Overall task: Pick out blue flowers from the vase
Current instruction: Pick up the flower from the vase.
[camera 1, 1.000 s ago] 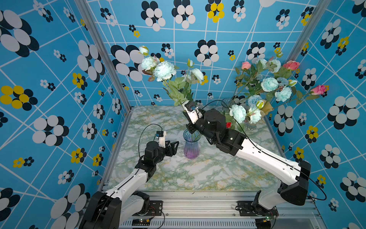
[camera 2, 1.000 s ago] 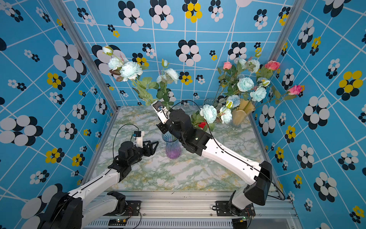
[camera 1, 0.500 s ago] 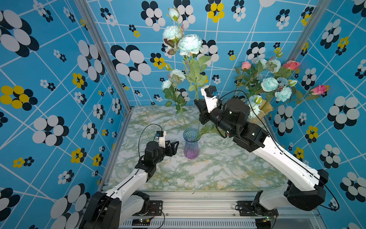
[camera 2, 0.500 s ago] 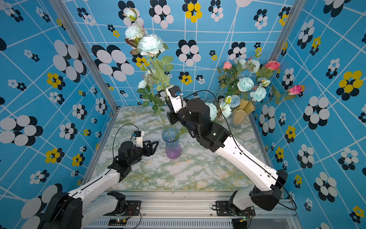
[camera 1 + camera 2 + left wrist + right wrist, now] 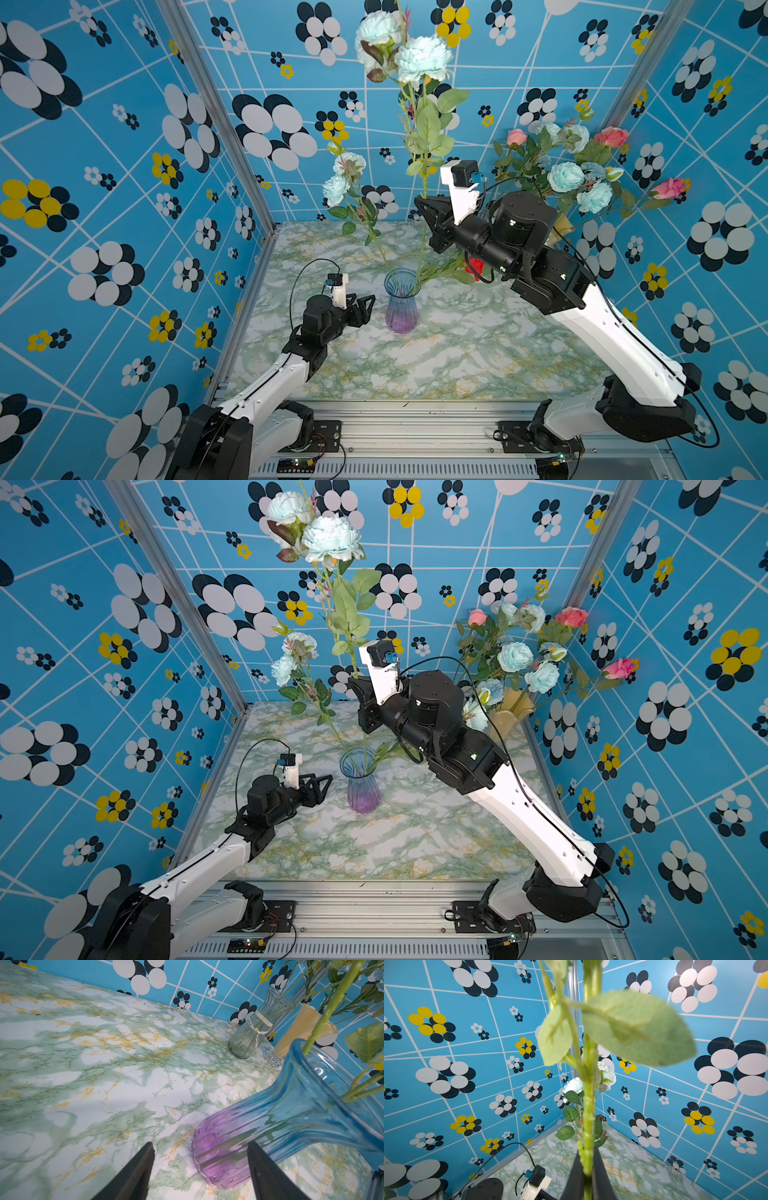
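Above vase [image 5: 400,301], right hand [image 5: 588,1164] pinching stem of blue flowers [image 5: 422,56]

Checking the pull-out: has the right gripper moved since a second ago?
Yes: the right gripper rose up and rightward from the vase, lifting its blue flowers.

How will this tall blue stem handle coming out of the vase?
Probably top-heavy: the blue flowers sit far above where the right gripper pinches, so expect sway. Leaves at the vase mouth may snag and tip it; the left gripper stands open beside it.
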`<state>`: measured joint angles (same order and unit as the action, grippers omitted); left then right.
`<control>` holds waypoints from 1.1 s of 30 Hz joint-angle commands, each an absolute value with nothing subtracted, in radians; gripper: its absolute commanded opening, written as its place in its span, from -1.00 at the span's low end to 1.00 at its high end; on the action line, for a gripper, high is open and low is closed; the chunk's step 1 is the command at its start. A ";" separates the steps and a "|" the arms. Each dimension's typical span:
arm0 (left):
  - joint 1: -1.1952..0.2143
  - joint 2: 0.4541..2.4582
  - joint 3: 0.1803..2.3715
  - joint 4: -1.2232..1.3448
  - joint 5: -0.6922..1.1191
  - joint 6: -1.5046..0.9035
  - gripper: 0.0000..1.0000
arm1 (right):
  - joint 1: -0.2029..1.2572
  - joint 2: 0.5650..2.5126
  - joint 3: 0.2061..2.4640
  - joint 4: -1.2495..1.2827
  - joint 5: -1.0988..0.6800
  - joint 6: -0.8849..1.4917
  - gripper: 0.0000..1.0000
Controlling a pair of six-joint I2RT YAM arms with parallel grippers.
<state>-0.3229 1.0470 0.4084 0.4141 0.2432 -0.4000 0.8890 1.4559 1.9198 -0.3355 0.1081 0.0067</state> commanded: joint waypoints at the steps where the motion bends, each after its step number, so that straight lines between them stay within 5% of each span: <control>1: -0.331 0.993 0.435 0.377 0.212 -0.395 0.47 | 0.884 1.434 1.956 -0.357 0.037 0.063 -1.00; 17: -0.281 0.645 0.549 0.067 0.325 -0.394 0.47 | 0.884 1.393 1.663 -0.284 -0.124 0.195 -1.00; 33: -0.206 0.687 0.712 0.289 0.868 -0.811 0.36 | 0.861 1.547 1.708 -0.365 -0.315 0.201 -1.00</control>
